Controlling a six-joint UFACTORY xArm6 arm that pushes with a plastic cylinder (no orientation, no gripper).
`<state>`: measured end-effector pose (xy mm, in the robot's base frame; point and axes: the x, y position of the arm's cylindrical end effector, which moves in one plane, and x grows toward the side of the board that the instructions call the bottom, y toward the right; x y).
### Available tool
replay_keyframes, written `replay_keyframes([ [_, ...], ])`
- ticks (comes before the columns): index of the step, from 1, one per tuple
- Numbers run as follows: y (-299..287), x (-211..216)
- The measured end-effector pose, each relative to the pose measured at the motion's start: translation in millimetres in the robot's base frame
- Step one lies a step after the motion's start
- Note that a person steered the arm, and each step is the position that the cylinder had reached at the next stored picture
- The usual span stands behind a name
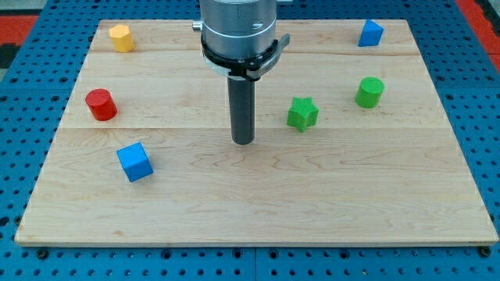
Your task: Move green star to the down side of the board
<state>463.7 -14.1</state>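
Note:
The green star [302,113] lies on the wooden board [258,203], right of the middle. My tip [243,141] rests on the board to the star's left and slightly below it, a short gap away and not touching it. The dark rod rises from the tip to the arm's grey body at the view's top.
A green cylinder [369,92] stands right of the star. A blue block [370,33] sits at the top right, a yellow block [120,37] at the top left, a red cylinder [101,104] at the left, and a blue cube [134,161] at the lower left.

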Motion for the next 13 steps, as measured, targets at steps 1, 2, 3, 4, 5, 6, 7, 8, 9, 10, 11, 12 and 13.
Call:
replay_keyframes([
  [1, -28.6, 0.0],
  [2, -101.4, 0.0],
  [3, -123.4, -3.2],
  [4, -108.6, -13.0],
  [5, -92.3, -18.7],
  [6, -71.5, -18.7],
  [7, -37.4, -23.6],
  [8, -12.4, -43.4],
  [9, 0.2, -67.8],
  [10, 19.2, -84.0],
  [11, 86.0, -81.8],
  [12, 104.0, -62.4],
  [13, 70.4, -31.8],
])
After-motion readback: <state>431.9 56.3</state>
